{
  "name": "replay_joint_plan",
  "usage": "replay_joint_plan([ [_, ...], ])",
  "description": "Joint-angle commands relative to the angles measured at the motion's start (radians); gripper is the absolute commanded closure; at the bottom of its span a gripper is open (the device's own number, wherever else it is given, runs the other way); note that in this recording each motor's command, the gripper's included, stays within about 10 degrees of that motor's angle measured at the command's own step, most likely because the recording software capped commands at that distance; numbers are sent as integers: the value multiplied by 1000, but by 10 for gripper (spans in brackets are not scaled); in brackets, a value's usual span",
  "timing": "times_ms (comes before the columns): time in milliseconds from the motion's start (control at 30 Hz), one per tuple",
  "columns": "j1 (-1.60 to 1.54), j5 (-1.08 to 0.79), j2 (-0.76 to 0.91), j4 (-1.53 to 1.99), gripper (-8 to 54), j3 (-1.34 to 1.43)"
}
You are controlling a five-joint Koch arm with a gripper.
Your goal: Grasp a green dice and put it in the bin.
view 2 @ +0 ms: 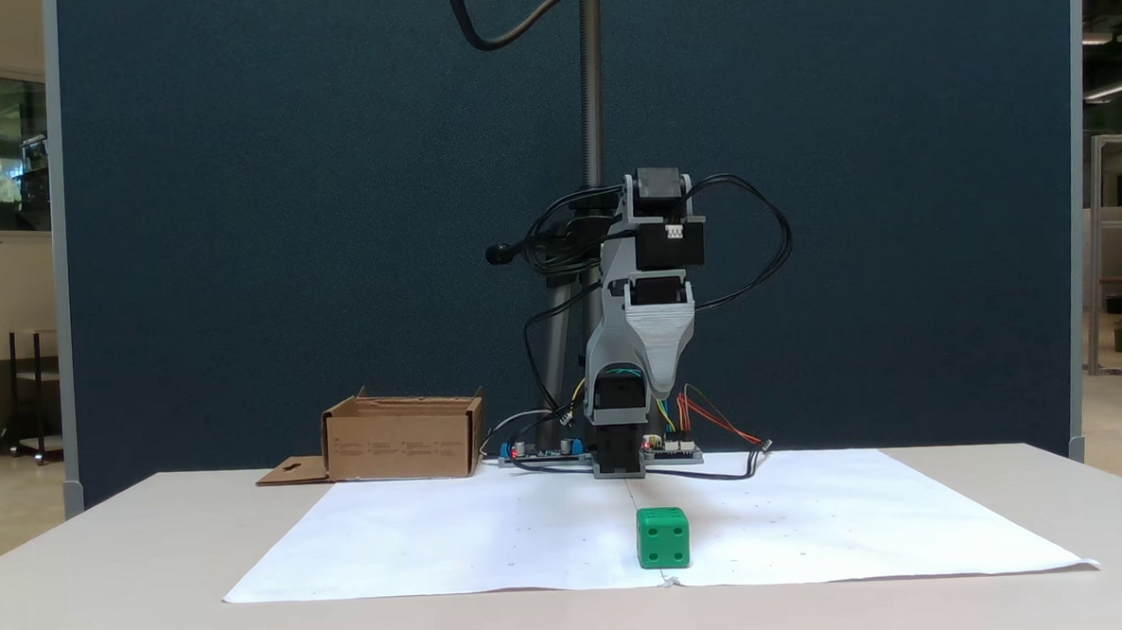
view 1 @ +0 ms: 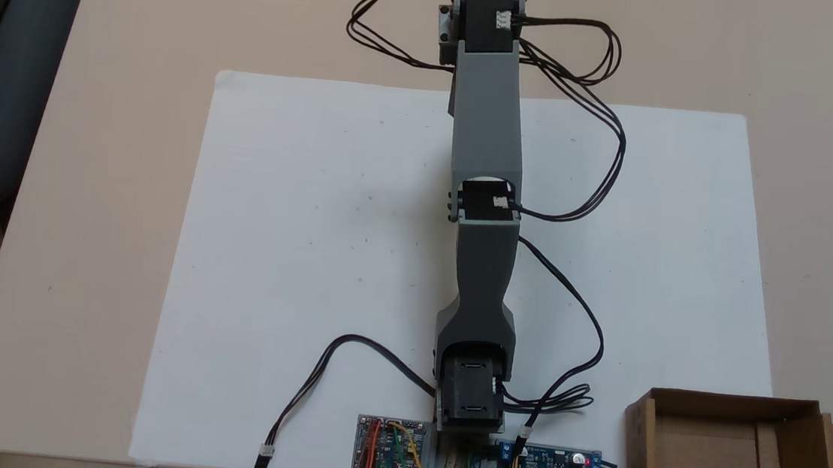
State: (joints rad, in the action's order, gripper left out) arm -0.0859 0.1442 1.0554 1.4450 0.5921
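1. The green dice point(view 2: 664, 538) sits on the white paper sheet point(view 2: 457, 537), nearest the front camera. It looks light, rigid and smooth, so take two opposite flat faces squarely.
2. Behind it the arm point(view 2: 643, 349) is raised; I cannot tell the gripper's state.
3. The bin point(view 2: 404, 439) stands farthest, beside the base.

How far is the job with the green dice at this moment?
Nothing looks done yet. The green dice sits free on the white paper, in front of the raised arm. The bin stands beside the arm's base, with no dice visible inside from above. Nothing is in hand; grasping, carrying and dropping remain.
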Motion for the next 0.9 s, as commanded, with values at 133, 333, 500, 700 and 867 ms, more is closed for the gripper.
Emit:
replay_joint_plan([
  [133,-14,54,-21,175,31,-46],
  [333,-14,55,-49,175,31,-46],
  [500,-15,55,-60,149,32,-46],
  [700,-17,54,-63,48,32,-46],
  [867,-18,51,-80,-17,33,-46],
])
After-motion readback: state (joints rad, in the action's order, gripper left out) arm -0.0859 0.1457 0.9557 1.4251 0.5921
